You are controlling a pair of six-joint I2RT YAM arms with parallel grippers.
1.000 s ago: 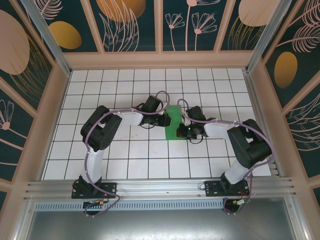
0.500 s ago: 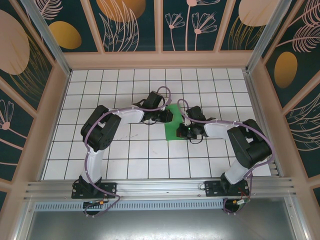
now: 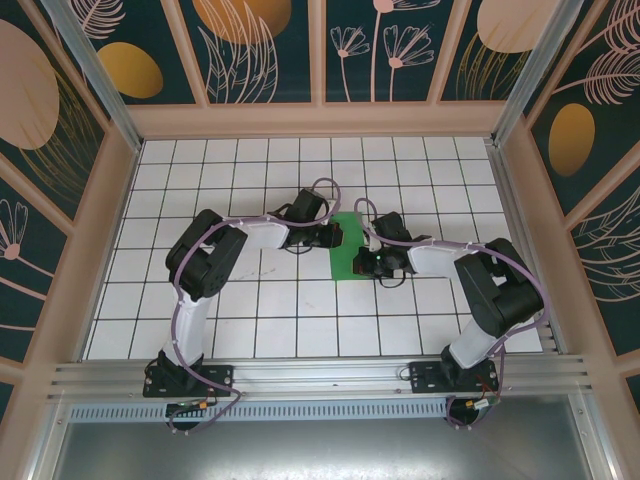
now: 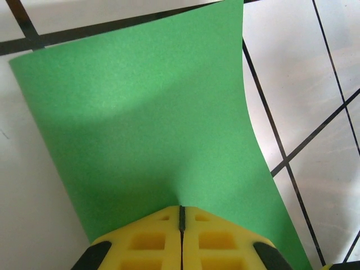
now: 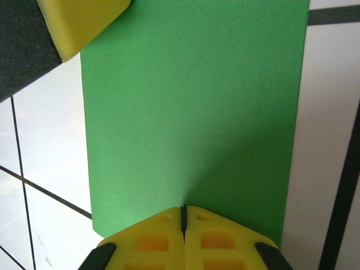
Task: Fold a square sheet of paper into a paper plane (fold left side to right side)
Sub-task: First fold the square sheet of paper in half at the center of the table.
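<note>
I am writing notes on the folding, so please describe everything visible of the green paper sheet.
The bright-green matte paper sheet is plain, unmarked and thin. From above it looks like a narrow rectangle on the white tiled table, between both arms. The left claw pinches one edge, where the paper bows upward; the right claw pinches another edge, where it looks flat.

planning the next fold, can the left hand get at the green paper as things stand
Likely yes: the left hand is shut right on the edge of the square sheet of paper, nothing between them. The right hand pinches another edge.
</note>
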